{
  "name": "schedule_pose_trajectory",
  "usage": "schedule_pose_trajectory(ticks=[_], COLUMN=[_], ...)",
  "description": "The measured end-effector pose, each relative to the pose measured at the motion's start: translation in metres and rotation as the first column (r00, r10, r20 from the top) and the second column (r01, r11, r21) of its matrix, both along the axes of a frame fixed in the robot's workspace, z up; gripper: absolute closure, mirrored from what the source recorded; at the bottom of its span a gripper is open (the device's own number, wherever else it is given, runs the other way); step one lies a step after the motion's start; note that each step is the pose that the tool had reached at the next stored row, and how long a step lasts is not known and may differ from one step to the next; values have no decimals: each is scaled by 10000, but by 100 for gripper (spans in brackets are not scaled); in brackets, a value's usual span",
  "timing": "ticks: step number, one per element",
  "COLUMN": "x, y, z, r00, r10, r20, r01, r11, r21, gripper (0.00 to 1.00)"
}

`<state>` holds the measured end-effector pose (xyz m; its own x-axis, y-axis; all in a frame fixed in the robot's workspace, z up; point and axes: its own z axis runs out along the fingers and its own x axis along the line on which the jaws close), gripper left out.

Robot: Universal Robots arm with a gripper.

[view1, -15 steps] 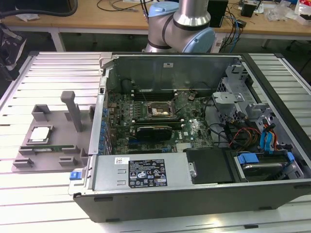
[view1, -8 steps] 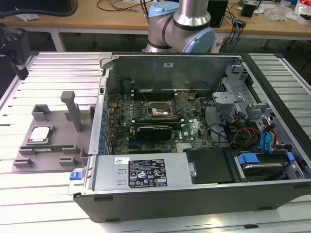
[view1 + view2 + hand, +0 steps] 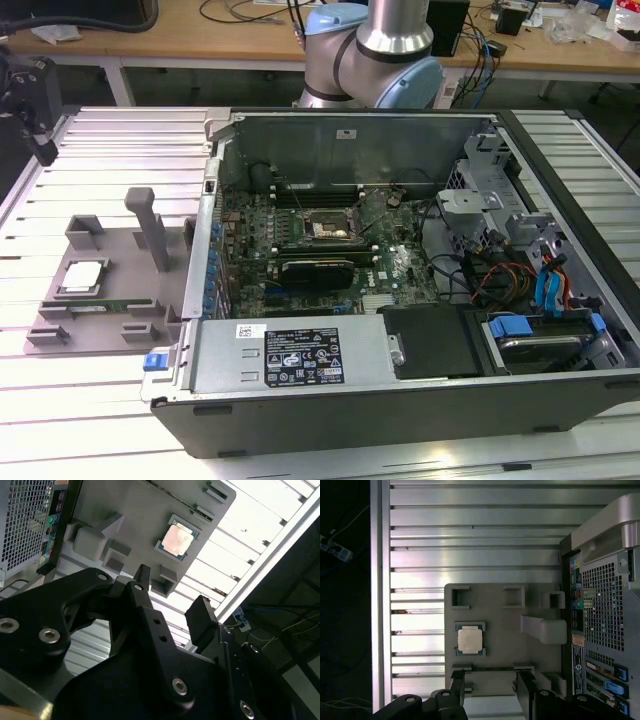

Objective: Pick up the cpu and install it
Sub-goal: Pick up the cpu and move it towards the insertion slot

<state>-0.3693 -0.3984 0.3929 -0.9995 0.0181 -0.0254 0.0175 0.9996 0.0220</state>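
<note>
1. Gripper [image 3: 491,680]: released. In the first wrist view its fingers [image 3: 457,681] stand apart with nothing clamped, and bare fixture shows through the gap.

2. Cpu [image 3: 470,641]: seated metal face up in a square pocket of the grey fixture [image 3: 500,614], untouched. It lies below the gripper and well apart from it, ahead of the fingertips rather than under the gap. The part is square, so it has no long axis. Its edges run parallel to the fixture's edges and to the line joining the two fingers.

3. Surroundings: the memory stick [image 3: 492,668] sits in clips just beside the cpu, between it and the fingertips, with its long axis parallel to the nearest cpu edge. An upright post [image 3: 544,628] stands on the fixture toward the case. It is judged the tallest raised obstacle on the fixture.

4. Exterior view, dial centred on the open computer case [image 3: 300,410]:
   - The fixture and cpu lie at 9 o'clock, outside the case on the slatted table [image 3: 120,140].
   - From the cpu, the motherboard socket [image 3: 325,228] lies at about 3 o'clock, beyond the case's side wall.
   - The arm base [image 3: 385,40] stands at 12 o'clock.
</note>
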Motion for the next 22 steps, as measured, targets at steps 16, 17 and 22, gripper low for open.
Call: schedule_pose_trajectory(ticks=[16, 17, 22], x=[0, 0, 0], y=[0, 0, 0], z=[-93, -103, -154], r00=[10000, 10000, 10000], r10=[6, 6, 7], r20=[0, -1, 0], r01=[-6, -6, -7], r11=[10000, 10000, 10000], r21=[0, 0, 0], gripper=[32, 32, 32])
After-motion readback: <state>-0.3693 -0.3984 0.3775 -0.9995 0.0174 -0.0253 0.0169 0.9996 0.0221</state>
